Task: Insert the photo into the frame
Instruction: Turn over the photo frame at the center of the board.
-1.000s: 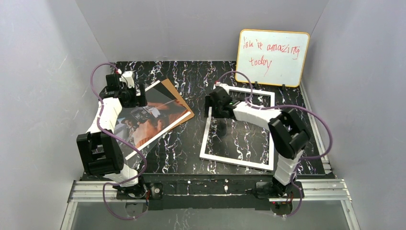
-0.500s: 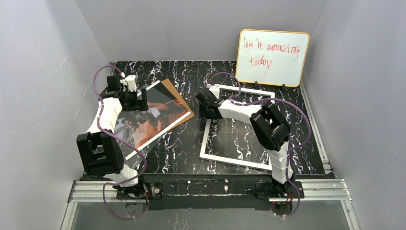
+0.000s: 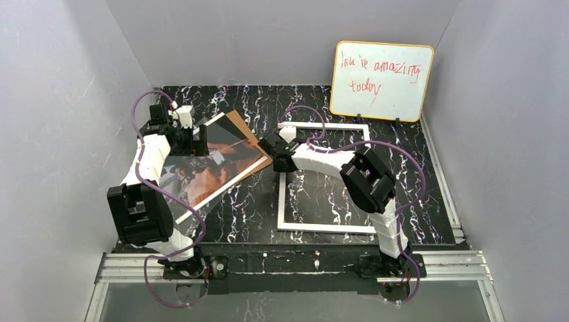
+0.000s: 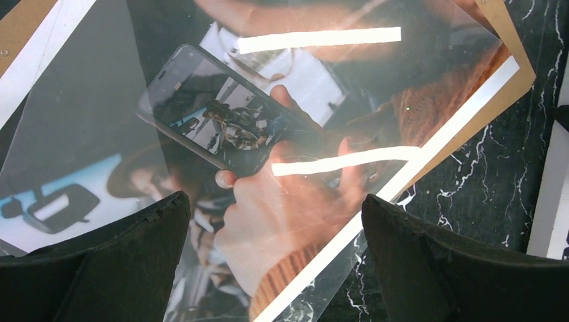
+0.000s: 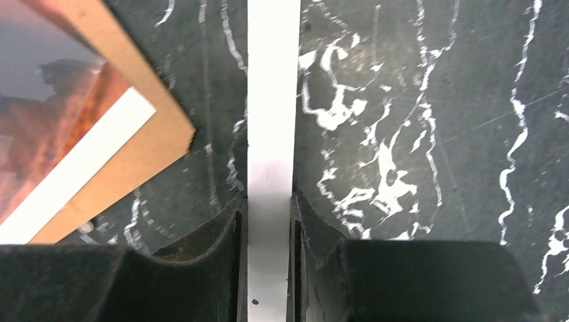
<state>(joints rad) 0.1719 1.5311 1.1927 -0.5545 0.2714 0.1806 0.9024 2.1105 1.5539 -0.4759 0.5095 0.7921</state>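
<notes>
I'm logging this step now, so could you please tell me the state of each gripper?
Left gripper: open, above the photo, holding nothing.
Right gripper: closed on the white edge of the frame.

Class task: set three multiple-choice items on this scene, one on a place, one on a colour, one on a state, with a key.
1. The photo lies: A) left of the frame B) inside it C) behind it.
2. The whiteboard has writing in: A) blue B) red C) green.
3. The right gripper is: A) wide open B) out of view C) closed on the frame's bar.
Key: A, the photo sits apart on the left; B, the letters are red; C, its fingers press the white bar.
</notes>
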